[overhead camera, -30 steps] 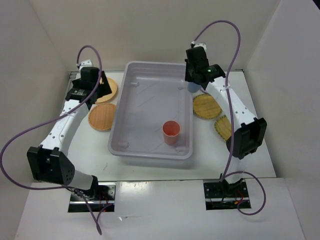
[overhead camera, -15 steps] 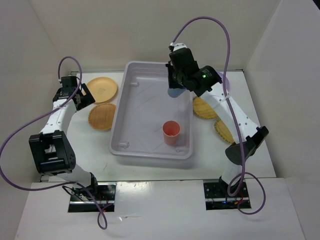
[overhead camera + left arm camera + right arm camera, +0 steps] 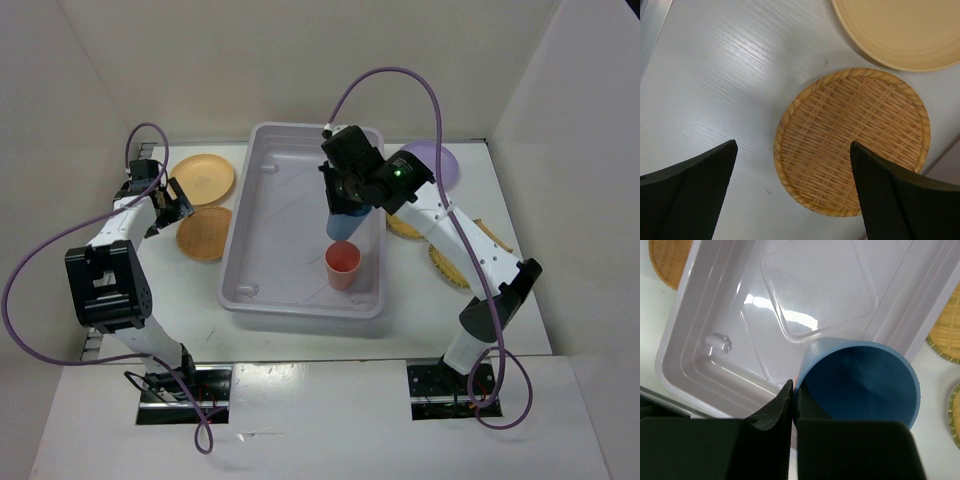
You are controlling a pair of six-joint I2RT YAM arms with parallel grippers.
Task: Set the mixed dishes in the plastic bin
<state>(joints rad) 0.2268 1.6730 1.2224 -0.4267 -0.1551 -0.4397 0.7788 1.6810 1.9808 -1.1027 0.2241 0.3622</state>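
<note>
Right arm's fingers [image 3: 771,412] pinch the blue cup [image 3: 860,385] by its wall, over the plastic bin [image 3: 240,285], just beside the salmon-pink cup [image 3: 342,262]. Next call: lower, then release. Left fingers [image 3: 690,190] gape wide and empty above a woven plate [image 3: 850,145] on the worktop [image 3: 740,75].

White desk [image 3: 300,335], faintly grained. Carries a pale plastic bin [image 3: 238,255] at centre frame. Upper left: an orange-tan round plate [image 3: 203,178]; just below it, a brown woven plate [image 3: 204,233]. Upper right: a lavender plate [image 3: 440,160]. Right of the bin: a second woven plate [image 3: 403,229] and a third woven plate [image 3: 444,264], both partly hidden.
</note>
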